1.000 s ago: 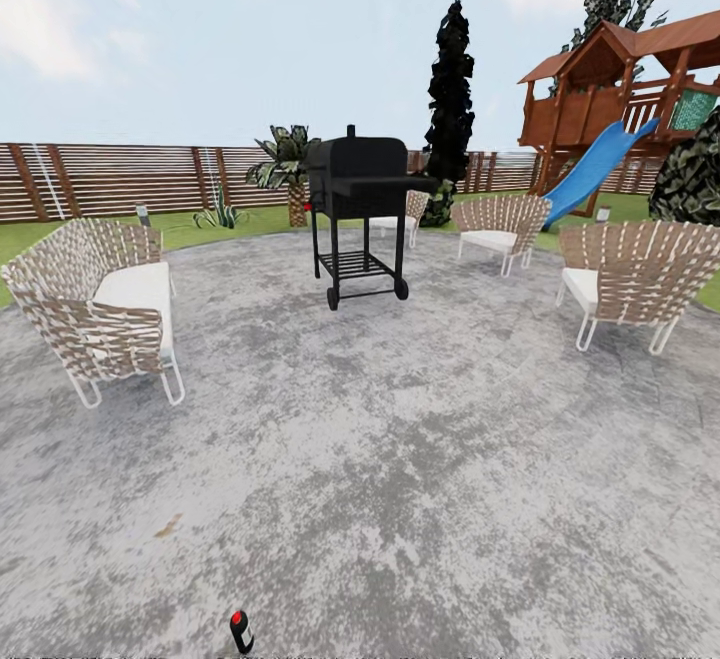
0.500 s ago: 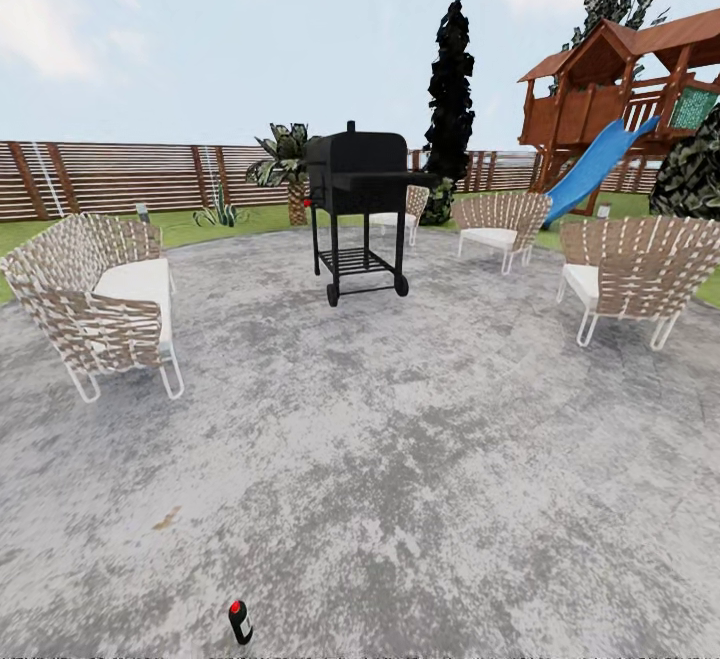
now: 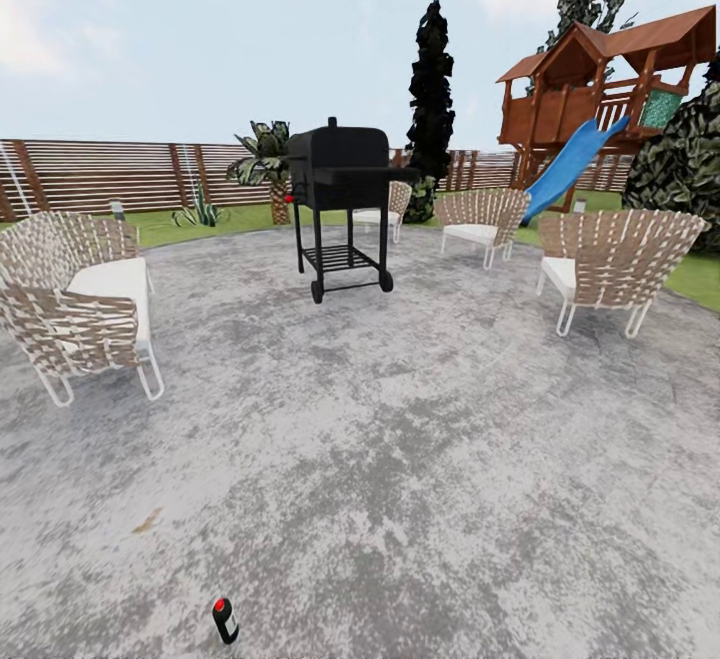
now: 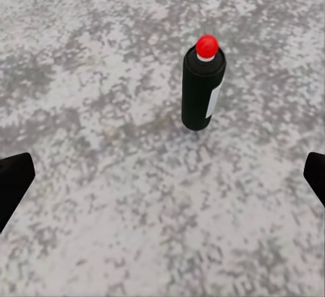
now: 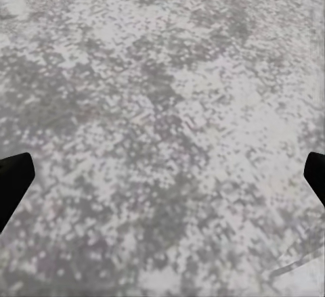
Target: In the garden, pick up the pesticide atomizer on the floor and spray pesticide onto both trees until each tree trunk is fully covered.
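We see the pesticide atomizer (image 4: 203,84) upright on the paved floor (image 4: 101,74), upper centre of frame, beyond both left fingers (image 4: 12,183). These are spread wide, untouching. Right fingers (image 5: 12,178) are likewise released, holding nothing.

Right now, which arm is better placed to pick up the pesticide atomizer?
Probably the left. The pesticide atomizer stands upright on the paving ahead of the open left hand, between its fingertips' line. The right hand, also open, faces bare paving.
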Motion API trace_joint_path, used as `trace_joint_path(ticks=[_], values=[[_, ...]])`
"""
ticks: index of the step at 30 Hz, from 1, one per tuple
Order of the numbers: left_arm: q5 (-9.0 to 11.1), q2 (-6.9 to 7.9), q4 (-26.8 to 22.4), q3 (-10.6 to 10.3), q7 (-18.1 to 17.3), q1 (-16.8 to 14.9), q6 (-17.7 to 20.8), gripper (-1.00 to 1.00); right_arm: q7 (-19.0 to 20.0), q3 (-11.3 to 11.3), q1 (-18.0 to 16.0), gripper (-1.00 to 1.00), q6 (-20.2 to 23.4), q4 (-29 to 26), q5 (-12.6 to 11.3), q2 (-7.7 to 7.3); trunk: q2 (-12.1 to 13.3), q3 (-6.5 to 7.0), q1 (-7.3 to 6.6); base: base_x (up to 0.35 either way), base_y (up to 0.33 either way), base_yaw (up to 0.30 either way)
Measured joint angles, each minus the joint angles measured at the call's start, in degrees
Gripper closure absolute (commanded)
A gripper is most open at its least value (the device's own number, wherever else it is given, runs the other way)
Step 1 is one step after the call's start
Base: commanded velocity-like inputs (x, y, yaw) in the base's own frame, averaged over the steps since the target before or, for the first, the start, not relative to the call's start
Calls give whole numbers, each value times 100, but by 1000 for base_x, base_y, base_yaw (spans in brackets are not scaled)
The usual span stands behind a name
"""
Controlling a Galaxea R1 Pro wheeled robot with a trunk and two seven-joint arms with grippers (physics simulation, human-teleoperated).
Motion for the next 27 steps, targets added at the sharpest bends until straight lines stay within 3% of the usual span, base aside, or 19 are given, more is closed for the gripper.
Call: trace_joint_path(ticks=[11, 27], values=[[0, 0, 0, 0, 0, 0, 0, -100, 0, 0, 0, -100, 0, -4, 0, 0, -441, -113, 242, 0, 0, -1], [0, 0, 0, 0, 1, 0, 0, -100, 0, 0, 0, -100, 0, 0, 3, 0, -464, -369, 284, 0, 0, 0]])
